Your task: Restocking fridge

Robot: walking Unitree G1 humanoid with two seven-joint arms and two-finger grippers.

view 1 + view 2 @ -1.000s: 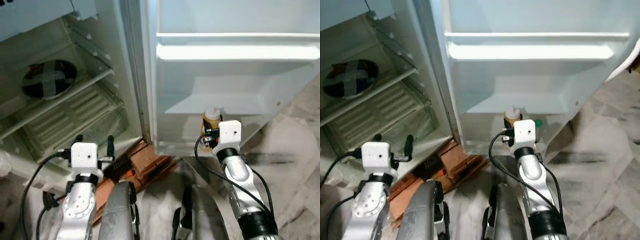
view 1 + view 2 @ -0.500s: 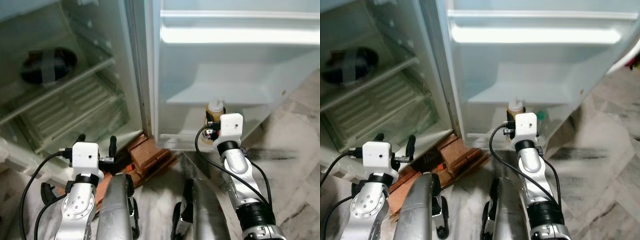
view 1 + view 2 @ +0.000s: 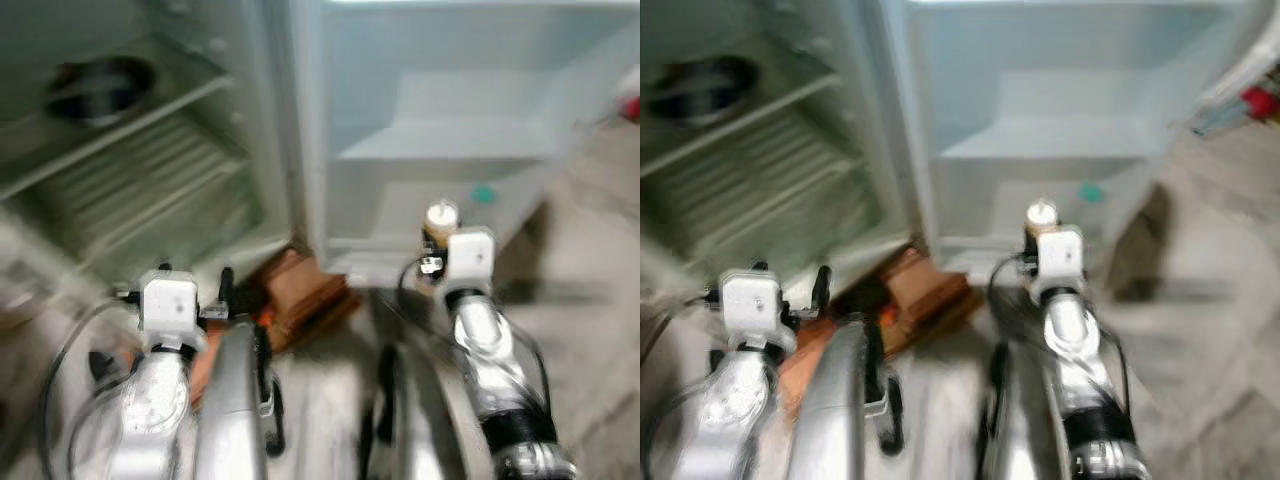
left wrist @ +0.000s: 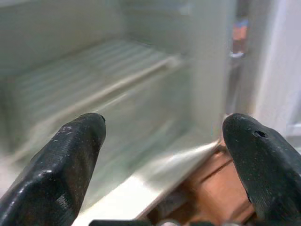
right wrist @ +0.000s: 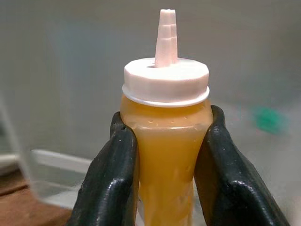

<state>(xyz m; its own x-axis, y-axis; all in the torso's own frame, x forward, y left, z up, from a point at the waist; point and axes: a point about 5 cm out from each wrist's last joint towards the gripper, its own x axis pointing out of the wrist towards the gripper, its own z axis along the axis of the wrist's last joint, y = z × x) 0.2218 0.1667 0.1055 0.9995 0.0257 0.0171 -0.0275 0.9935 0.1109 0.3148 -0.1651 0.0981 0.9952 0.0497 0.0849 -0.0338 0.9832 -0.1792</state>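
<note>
My right gripper (image 5: 164,165) is shut on a squeeze bottle (image 5: 165,141) of yellow-orange sauce with a white nozzle cap, held upright. In the blurred head views the bottle (image 3: 438,222) sits just in front of the open fridge door's lowest bin (image 3: 400,205). My left gripper (image 4: 164,155) is open with nothing between its fingers, low in front of the fridge's main compartment (image 3: 150,190) with its wire shelf. A small green thing (image 3: 483,194) lies in the door bin.
A dark round dish (image 3: 100,88) rests on an upper fridge shelf. Reddish-brown bricks (image 3: 300,290) lie under the fridge's front corner. The marbled floor (image 3: 580,330) stretches to the right. A red object (image 3: 1258,102) is at the far right edge.
The whole view has shifted and blurred, so the camera is moving. The bottle stays held in the right gripper near the door bin; the left gripper remains open.
</note>
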